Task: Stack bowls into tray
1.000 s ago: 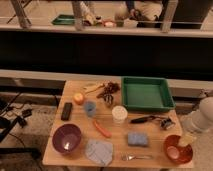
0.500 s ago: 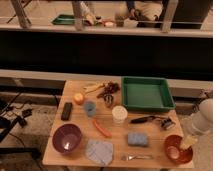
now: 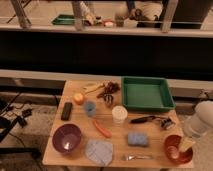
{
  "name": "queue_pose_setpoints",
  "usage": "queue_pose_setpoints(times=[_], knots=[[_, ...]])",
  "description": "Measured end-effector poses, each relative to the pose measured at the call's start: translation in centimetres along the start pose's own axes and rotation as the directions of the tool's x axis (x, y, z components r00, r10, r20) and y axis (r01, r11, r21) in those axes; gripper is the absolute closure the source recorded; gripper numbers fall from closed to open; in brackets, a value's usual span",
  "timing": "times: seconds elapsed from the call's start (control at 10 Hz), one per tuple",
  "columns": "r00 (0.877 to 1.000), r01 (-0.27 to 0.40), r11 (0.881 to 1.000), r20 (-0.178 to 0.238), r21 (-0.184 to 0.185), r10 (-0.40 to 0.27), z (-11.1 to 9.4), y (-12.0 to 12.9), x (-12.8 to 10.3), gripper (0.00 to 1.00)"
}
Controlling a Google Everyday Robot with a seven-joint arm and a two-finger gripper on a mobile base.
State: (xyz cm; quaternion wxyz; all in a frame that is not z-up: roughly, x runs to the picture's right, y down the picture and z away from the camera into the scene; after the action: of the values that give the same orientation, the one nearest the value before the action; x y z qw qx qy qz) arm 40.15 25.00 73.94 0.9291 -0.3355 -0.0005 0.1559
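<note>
It looked like a robot test lab, not a home. A small wooden surface stood alone, laid with mixed kitchen props. Cables trailed over the floor left of it, and railings ran behind it. The tool hung at its front right corner, jaws spread.

I see a light wooden table with a large, shallow green rectangular tray at its far right. My gripper, fingers spread, hangs over the glossy orange-red bowl at the near right corner. A glossy dark purple bowl sits near left.
</note>
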Motion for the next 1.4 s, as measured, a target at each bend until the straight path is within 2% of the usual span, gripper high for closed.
queue_pose_setpoints(times=[0.3,0.4,1.0,1.1,1.4], knots=[[1.0,0.0,1.0,-0.003,-0.004,0.0,0.6,-0.4,-0.1,0.21],[1.0,-0.002,1.0,-0.001,-0.004,0.002,0.7,-0.5,-0.1,0.25],[1.0,-0.002,1.0,0.006,-0.01,0.002,1.0,-0.7,0.3,0.86],[1.0,-0.004,1.0,0.008,-0.011,0.004,1.0,-0.7,0.3,0.92],[1.0,-0.014,1.0,0.026,0.006,0.014,-0.5,-0.8,0.3,0.93]])
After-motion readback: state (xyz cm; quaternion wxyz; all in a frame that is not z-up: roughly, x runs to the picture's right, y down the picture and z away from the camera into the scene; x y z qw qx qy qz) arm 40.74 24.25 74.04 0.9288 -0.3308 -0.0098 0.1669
